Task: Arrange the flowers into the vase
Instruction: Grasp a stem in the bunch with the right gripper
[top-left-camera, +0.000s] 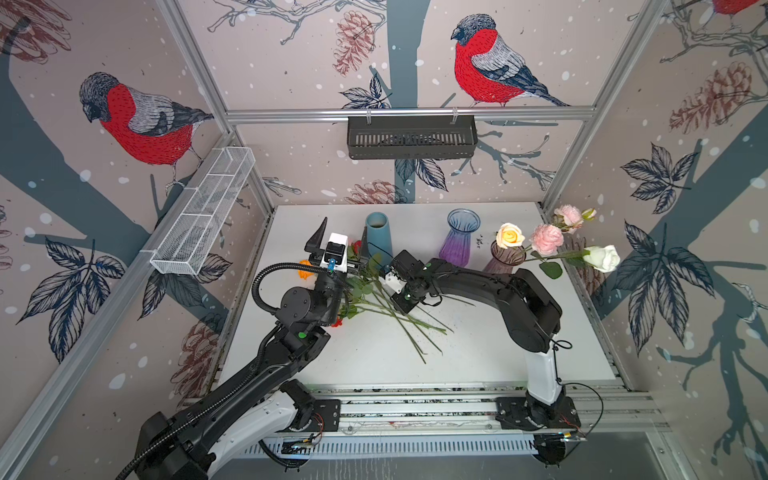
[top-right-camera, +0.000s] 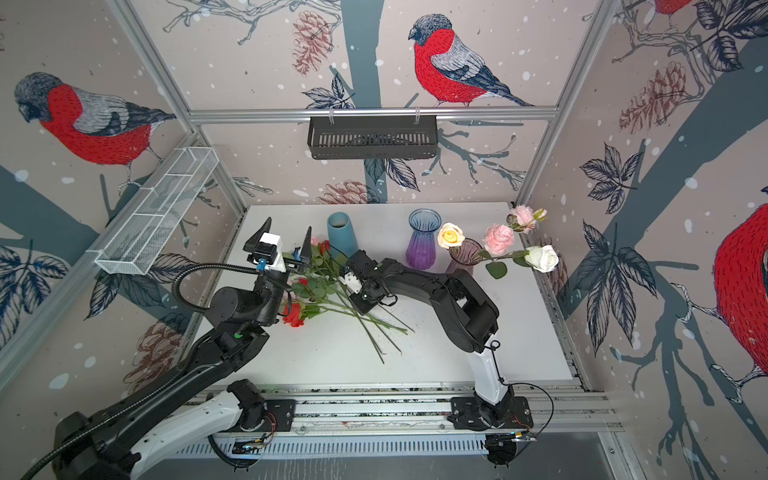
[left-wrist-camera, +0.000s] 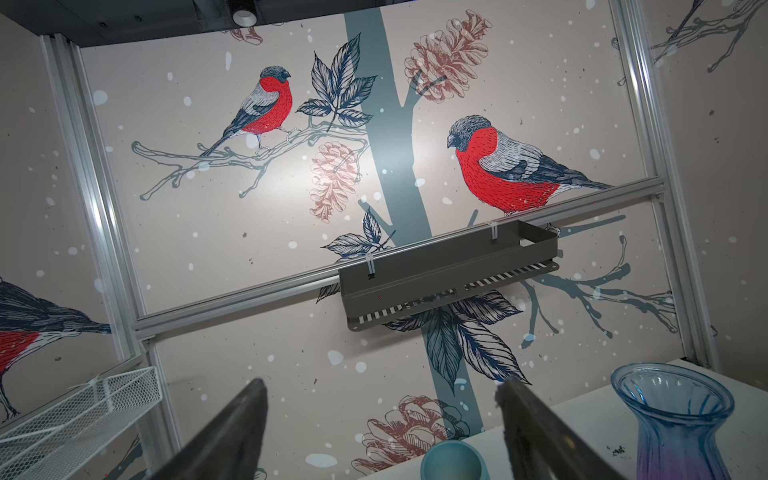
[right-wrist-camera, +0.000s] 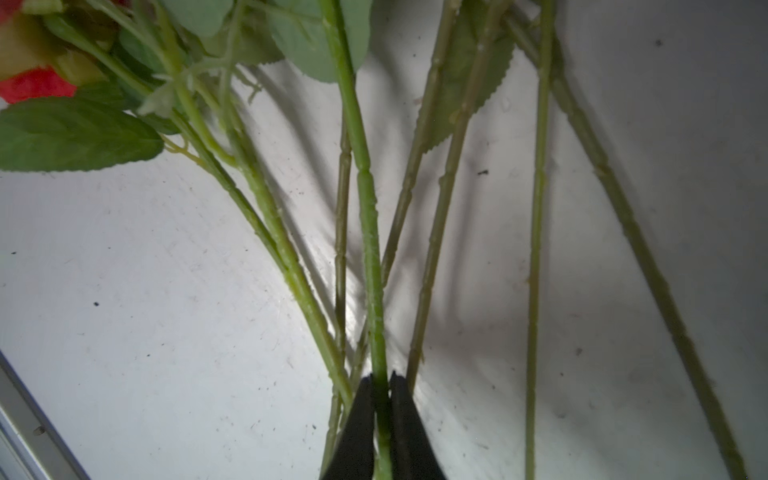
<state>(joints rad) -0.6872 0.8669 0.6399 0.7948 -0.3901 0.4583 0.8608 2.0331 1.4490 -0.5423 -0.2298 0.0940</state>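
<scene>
The right gripper (right-wrist-camera: 380, 380) pinches one green stem (right-wrist-camera: 370, 232) among loose flowers (top-left-camera: 376, 297) lying on the table (top-left-camera: 478, 357). The left gripper (left-wrist-camera: 381, 382) gapes wide, holding nothing. Farther back, a smoky vase (top-left-camera: 503, 259) holds pink, peach and white blooms (top-left-camera: 546, 239). A mark (top-left-camera: 480, 241) beside the purple vase (top-left-camera: 457, 245) may be writing, but it is too small to read.

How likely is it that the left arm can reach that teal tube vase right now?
Probably yes. Its fingers stand open and empty, raised well above the teal vase, with nothing between them. The loose flowers lie lower on the table, out of that path.
</scene>
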